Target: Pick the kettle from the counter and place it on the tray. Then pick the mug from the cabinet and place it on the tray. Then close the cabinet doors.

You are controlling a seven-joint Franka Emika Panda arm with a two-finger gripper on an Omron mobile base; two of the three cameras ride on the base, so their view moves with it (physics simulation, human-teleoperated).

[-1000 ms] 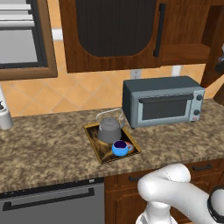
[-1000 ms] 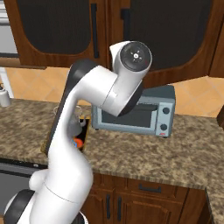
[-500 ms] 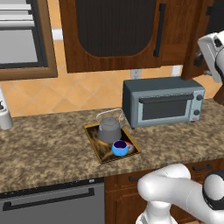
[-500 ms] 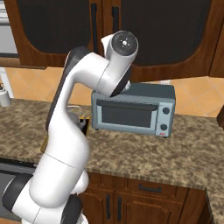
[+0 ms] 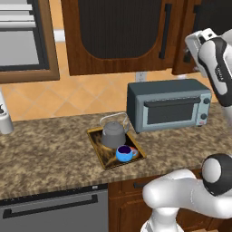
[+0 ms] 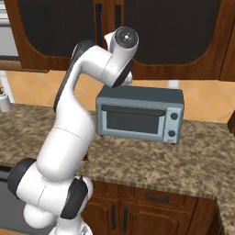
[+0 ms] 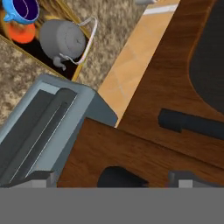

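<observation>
The grey kettle (image 5: 113,134) and the blue mug (image 5: 124,154) both sit on the dark tray (image 5: 104,158) on the granite counter (image 5: 45,154). In the hand view the kettle (image 7: 63,39), mug (image 7: 19,11) and tray (image 7: 65,72) lie far off at the top left. My gripper (image 5: 194,44) is high at the right, against the right-hand cabinet door (image 5: 213,13). It is open with nothing held; its fingertips (image 7: 41,177) straddle that door's black bar handle (image 7: 118,177). The left cabinet door (image 5: 118,31) looks shut, while the right one seems slightly ajar.
A grey toaster oven (image 5: 167,106) stands on the counter right of the tray, directly below my hand. A white container (image 5: 4,118) stands at the counter's far left. A wood-framed window with blinds is on the wall at the upper left, a dishwasher front (image 5: 50,210) sits below.
The arm has swung its hand up and leftward from the right edge of the left base view to the right cabinet door. Kettle, mug and tray have not moved.
</observation>
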